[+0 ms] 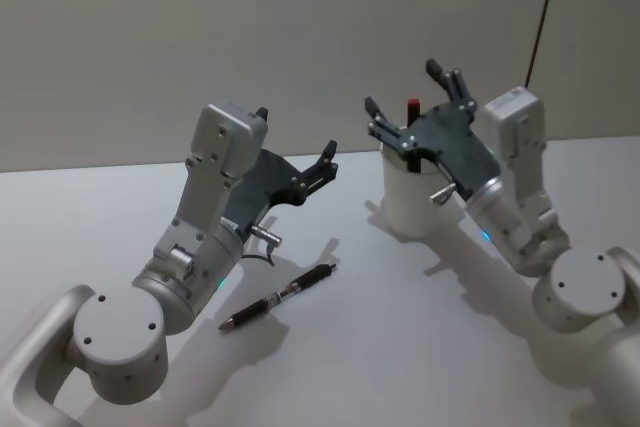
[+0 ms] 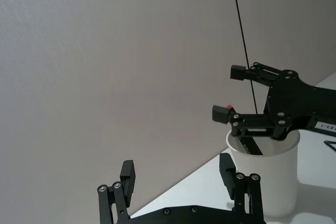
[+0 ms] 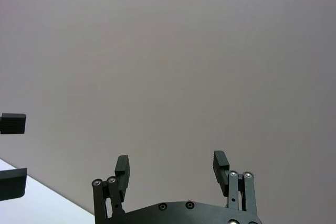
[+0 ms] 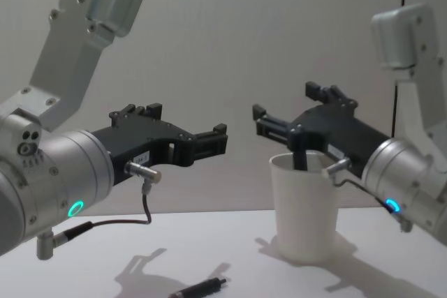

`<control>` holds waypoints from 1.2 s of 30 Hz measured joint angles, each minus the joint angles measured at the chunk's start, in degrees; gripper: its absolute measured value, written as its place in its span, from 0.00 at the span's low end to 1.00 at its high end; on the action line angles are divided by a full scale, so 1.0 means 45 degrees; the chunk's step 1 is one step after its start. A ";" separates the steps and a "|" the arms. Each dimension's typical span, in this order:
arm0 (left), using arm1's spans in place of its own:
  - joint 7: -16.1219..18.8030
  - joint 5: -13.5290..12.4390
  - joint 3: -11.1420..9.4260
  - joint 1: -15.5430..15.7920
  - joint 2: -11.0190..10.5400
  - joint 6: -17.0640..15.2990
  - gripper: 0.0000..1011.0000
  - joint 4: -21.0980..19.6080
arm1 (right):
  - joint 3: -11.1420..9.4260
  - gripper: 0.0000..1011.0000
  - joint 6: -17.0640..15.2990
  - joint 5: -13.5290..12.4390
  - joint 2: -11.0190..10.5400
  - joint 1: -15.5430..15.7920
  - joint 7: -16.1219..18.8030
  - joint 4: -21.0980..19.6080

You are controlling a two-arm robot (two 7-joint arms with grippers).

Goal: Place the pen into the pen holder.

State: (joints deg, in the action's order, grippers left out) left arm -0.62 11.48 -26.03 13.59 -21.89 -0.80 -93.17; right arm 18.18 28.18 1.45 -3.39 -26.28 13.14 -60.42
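A black pen (image 1: 280, 296) with a silver band lies on the white table between the two arms, its end also low in the chest view as the pen (image 4: 200, 289). The pen holder (image 1: 409, 197), a white paper cup (image 4: 304, 207), stands at the right with a dark, red-topped pen (image 1: 412, 107) upright inside it. My right gripper (image 1: 405, 92) hovers open just over the cup's rim, one finger beside that red top (image 2: 229, 107). My left gripper (image 1: 318, 162) is open in the air, above and behind the lying pen, holding nothing.
A plain grey wall (image 1: 200, 37) closes the back of the table. A thin dark cable (image 1: 544, 12) hangs down at the right behind the cup. The table surface (image 1: 400, 347) in front of the cup and pen is bare.
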 joint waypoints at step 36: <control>0.0000 0.0001 0.0000 0.0000 0.0000 0.0000 0.99 0.0000 | -0.0847 0.99 -0.3334 -0.1515 -0.1463 0.2907 -0.2430 -0.4403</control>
State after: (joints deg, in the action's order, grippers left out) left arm -0.62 11.48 -26.02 13.59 -21.89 -0.80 -93.18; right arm 14.37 13.18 -5.37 -9.97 -13.20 2.20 -80.23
